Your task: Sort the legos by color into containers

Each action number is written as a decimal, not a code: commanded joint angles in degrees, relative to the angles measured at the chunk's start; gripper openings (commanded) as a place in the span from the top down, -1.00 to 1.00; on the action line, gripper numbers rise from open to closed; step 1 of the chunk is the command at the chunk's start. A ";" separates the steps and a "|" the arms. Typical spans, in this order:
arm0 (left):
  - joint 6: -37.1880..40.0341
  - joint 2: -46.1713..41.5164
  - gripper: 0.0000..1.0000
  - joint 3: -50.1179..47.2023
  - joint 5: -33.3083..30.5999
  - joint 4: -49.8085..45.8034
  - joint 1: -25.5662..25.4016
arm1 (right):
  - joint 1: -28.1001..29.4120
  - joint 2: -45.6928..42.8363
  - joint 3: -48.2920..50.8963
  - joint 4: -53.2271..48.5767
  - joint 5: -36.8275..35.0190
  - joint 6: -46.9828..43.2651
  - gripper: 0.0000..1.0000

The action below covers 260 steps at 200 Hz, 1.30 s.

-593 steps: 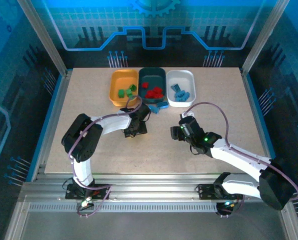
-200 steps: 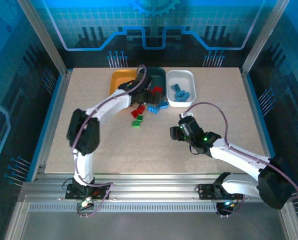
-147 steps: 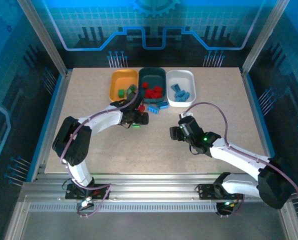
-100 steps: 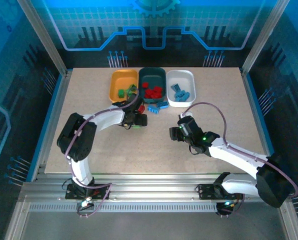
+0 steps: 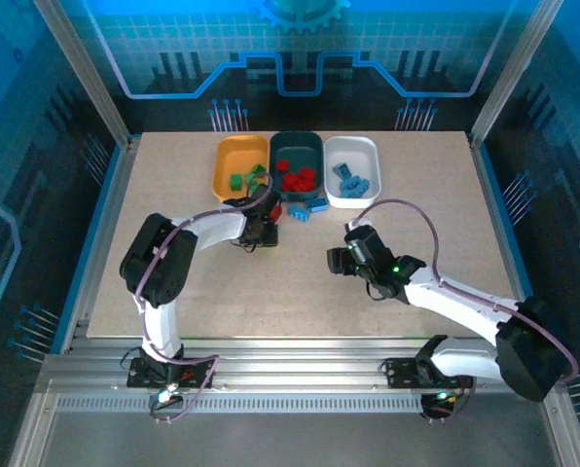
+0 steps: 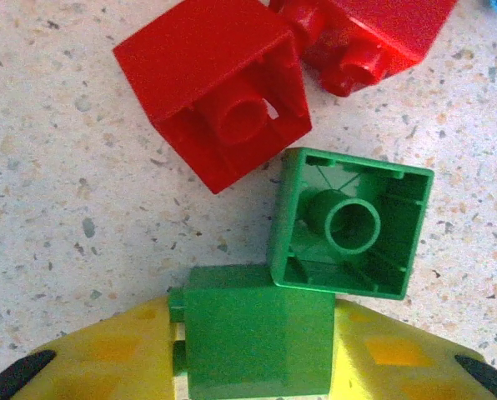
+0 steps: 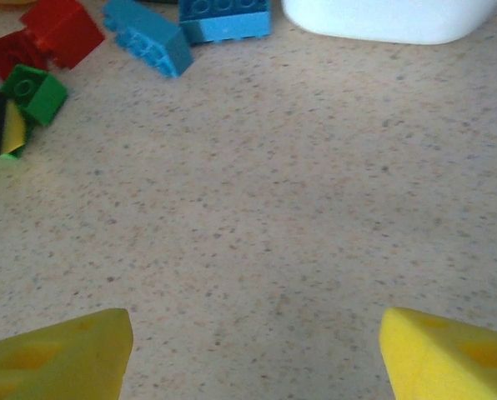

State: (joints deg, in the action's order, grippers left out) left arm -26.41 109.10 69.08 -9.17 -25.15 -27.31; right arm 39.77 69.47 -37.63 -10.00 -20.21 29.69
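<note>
Green lego (image 6: 257, 343), on the counter (image 6: 65, 175) near the orange tub (image 5: 234, 156), sits pinched in the left pincer (image 6: 257, 321); lift straight up, since the overturned green lego (image 6: 350, 223) touches it. Right pincer (image 7: 257, 323) gapes empty.

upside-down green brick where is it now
Left wrist view, right of centre: the upside-down green brick lies against a second green brick gripped by the left tool, just below two red bricks.

We find no words, numbers or brand marks that we can read. The studs on the blue bricks (image 7: 223, 21) ahead of the right gripper (image 7: 257, 342) are too blurred to show any lettering. The back wall (image 5: 300, 12), far beyond that gripper, carries a gear outline without letters.
</note>
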 commanded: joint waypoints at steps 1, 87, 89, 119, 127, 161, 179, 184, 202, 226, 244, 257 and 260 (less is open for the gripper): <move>1.62 -4.03 0.34 -2.15 -0.33 -0.77 0.06 | 0.76 0.54 0.56 7.52 8.32 -1.35 -0.60; 2.99 -14.29 0.33 5.55 0.78 -4.88 8.65 | 2.35 3.55 0.00 10.10 9.53 -2.73 -0.87; 2.91 -14.07 0.32 6.00 1.05 -4.73 9.07 | 2.27 3.60 0.01 10.05 9.45 -2.78 -0.87; 3.87 -6.59 0.32 17.18 2.60 -7.02 13.59 | 2.42 3.83 -0.41 9.06 8.22 -2.97 -0.88; 4.03 -4.04 0.32 21.18 2.93 -8.46 14.52 | 2.50 3.59 -0.45 8.87 7.85 -3.06 -0.88; 4.56 5.82 0.23 36.43 4.26 -15.17 16.57 | 2.42 2.74 -0.61 7.57 6.31 -3.47 -0.88; 4.70 10.15 0.07 41.92 4.60 -17.63 16.68 | 2.42 2.24 -0.69 6.89 5.30 -3.62 -0.88; 4.65 11.13 -0.02 43.18 4.64 -18.17 16.68 | 2.37 2.04 -0.69 6.69 5.14 -3.74 -0.88; 4.68 13.28 -0.57 45.83 4.76 -19.09 16.68 | 2.45 1.42 -0.49 6.53 4.72 -3.78 -0.89; 4.38 9.91 -0.93 44.02 7.25 -18.10 15.97 | 2.36 0.89 -0.43 6.39 4.52 -3.94 -0.88; 4.10 2.14 -0.94 34.69 7.33 -13.67 13.55 | 2.41 0.84 -0.39 6.49 4.57 -3.92 -0.88; 4.00 -3.81 -0.94 26.26 6.49 -11.02 10.86 | 2.41 0.80 -0.39 6.41 4.43 -3.80 -0.88; 3.91 -5.16 -0.94 24.05 6.12 -10.33 10.14 | 2.42 0.84 -0.35 6.40 4.39 -3.75 -0.88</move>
State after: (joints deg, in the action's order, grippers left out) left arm -22.39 115.92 104.29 -3.95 -38.57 -12.21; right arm 41.63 71.35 -37.47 -3.01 -14.59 26.52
